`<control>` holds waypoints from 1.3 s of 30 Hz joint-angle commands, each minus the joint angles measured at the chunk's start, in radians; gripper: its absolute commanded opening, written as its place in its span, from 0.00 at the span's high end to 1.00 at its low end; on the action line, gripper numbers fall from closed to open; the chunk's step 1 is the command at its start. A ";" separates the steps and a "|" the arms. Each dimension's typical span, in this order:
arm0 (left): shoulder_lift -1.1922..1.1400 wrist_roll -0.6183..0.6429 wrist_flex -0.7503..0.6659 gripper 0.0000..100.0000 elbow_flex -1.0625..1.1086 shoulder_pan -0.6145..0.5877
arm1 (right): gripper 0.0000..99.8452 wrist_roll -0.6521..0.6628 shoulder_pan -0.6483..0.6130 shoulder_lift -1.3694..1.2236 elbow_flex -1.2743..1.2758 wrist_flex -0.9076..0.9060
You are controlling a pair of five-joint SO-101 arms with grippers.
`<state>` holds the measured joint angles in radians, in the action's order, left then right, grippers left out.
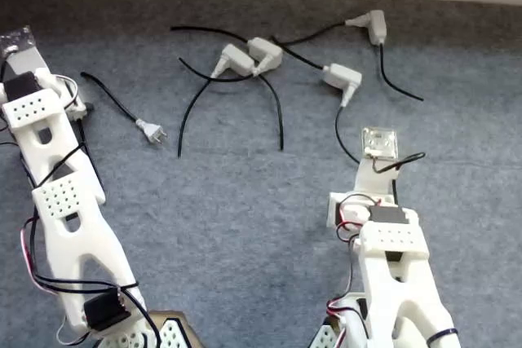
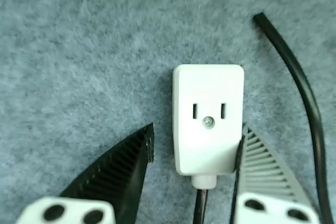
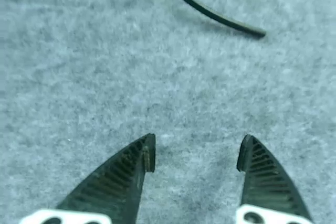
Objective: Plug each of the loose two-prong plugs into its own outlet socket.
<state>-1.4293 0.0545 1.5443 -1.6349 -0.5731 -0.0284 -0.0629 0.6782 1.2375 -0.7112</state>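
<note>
The left gripper (image 2: 197, 129) is spread around an outlet socket (image 2: 208, 119) on the left side of the table (image 1: 245, 226). Its grey finger (image 2: 262, 166) touches one long side of the white body. The black finger (image 2: 126, 166) stands a little apart from the other side, so nothing is pinched. The socket lies flat on the grey felt with its two slots facing up, and its cord runs back between the fingers. Just beside it lies a black cable (image 2: 299, 77) with a cut end.

The right gripper (image 3: 198, 142) is spread too, hanging over bare felt right of the table's middle with nothing between its fingers. A cable end (image 3: 231, 24) lies ahead of it.

Farther out, a two-prong plug (image 1: 151, 129) lies left of the middle on its own thin cord. Toward the far edge are more white sockets: a touching pair (image 1: 249, 56), a third socket (image 1: 342, 77) to their right, and a fourth socket (image 1: 377, 26) nearest that edge.

These parts look light and hard, with smooth moulded sides that could skate on the felt or slip from a loose pinch. The socket is best held across its long sides, low on the body, leaving the slotted face free. The plug should be held on its body just behind the prongs, never on the prongs or the cord. The cords look springy and may twist whatever they trail from. Pushing the prongs in will probably need firm bracing of the socket.
</note>
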 commanded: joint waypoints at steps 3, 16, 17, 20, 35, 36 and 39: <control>0.004 0.005 -0.032 0.88 -0.025 0.044 | 0.75 -0.011 0.007 0.018 -0.004 0.015; 0.358 0.005 0.141 0.99 -0.028 0.096 | 0.75 -0.012 0.007 0.016 0.015 0.045; 0.418 0.005 0.164 0.99 -0.028 0.107 | 0.75 -0.012 0.010 0.021 0.035 0.071; 0.602 0.005 0.216 0.99 -0.021 0.140 | 0.75 -0.008 0.012 0.025 0.070 0.130; 1.392 -0.261 0.218 0.99 0.892 0.575 | 0.75 -0.164 0.254 0.027 0.071 0.163; 1.434 -0.296 0.218 0.99 0.974 0.633 | 0.75 -0.181 0.280 0.027 0.070 0.165; 1.541 -0.330 0.215 0.99 1.170 0.788 | 0.75 -0.230 0.358 0.027 0.047 0.165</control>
<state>-0.0207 -0.2417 1.7607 -0.6467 0.0667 -0.1910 0.1995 0.6797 1.3172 -0.5639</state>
